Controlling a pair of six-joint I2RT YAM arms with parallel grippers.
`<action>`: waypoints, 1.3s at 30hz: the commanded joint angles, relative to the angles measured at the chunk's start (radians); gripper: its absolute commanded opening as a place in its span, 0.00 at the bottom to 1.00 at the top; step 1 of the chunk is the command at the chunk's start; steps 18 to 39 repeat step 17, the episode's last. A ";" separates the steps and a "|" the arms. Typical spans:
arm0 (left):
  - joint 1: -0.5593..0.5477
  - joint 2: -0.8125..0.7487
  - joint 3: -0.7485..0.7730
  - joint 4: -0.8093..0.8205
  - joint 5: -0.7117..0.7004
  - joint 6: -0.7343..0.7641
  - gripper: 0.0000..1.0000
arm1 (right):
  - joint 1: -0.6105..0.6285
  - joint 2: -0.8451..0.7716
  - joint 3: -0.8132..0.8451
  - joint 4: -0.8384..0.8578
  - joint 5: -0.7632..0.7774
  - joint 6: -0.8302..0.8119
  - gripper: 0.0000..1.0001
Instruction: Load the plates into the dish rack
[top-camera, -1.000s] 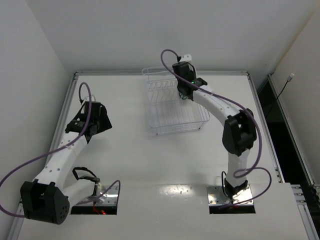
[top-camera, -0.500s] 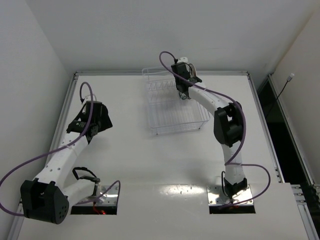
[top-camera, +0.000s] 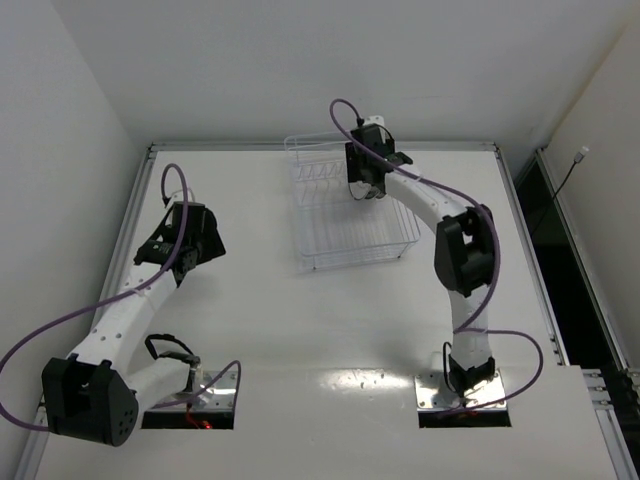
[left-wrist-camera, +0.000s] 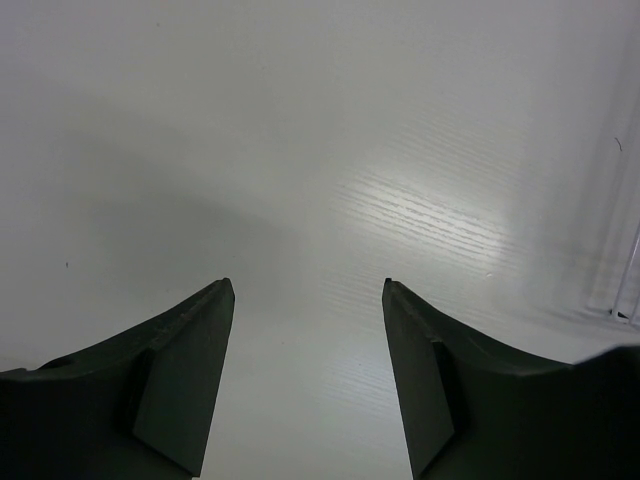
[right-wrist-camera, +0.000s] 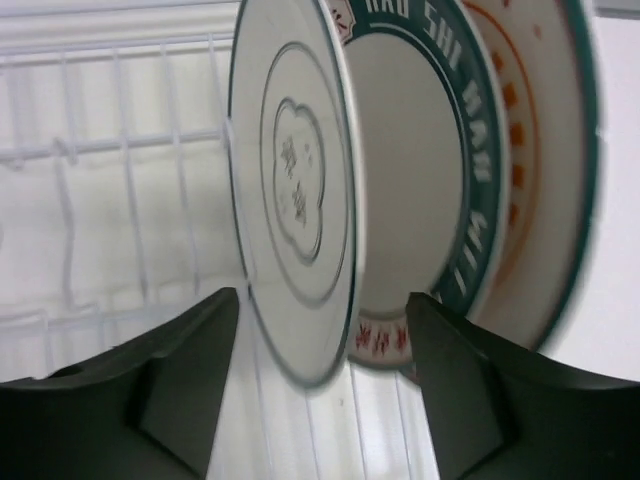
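Three plates stand on edge in the dish rack (right-wrist-camera: 110, 150). Closest is the white plate with dark rings and a grey centre figure (right-wrist-camera: 295, 190). Behind it stand the dark green-rimmed plate (right-wrist-camera: 480, 190) and then the orange-patterned plate (right-wrist-camera: 545, 150). My right gripper (right-wrist-camera: 322, 298) is open, its fingers on either side of the white plate's lower edge without touching it. From above, the right gripper (top-camera: 368, 192) hangs over the back of the dish rack (top-camera: 350, 235). My left gripper (left-wrist-camera: 308, 283) is open over bare table, holding nothing.
The dish rack sits at the back middle of the white table (top-camera: 300, 330). The left gripper (top-camera: 200, 245) hovers at the table's left side, well apart from the rack. A raised rim (top-camera: 140, 210) runs along the table's edges.
The right arm's elbow has swung left, toward the rack's right side, with the wrist still above the rack's back. Its jaws have parted. The left arm has not moved.
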 joint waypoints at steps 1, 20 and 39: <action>-0.007 -0.001 0.019 0.023 0.001 0.008 0.58 | 0.012 -0.222 -0.061 -0.015 0.027 0.013 0.67; -0.007 -0.005 0.019 0.043 -0.054 -0.021 0.58 | 0.069 -1.051 -0.794 -0.052 -0.096 0.100 0.78; -0.007 -0.005 0.019 0.043 -0.054 -0.021 0.58 | 0.069 -1.051 -0.794 -0.052 -0.096 0.100 0.78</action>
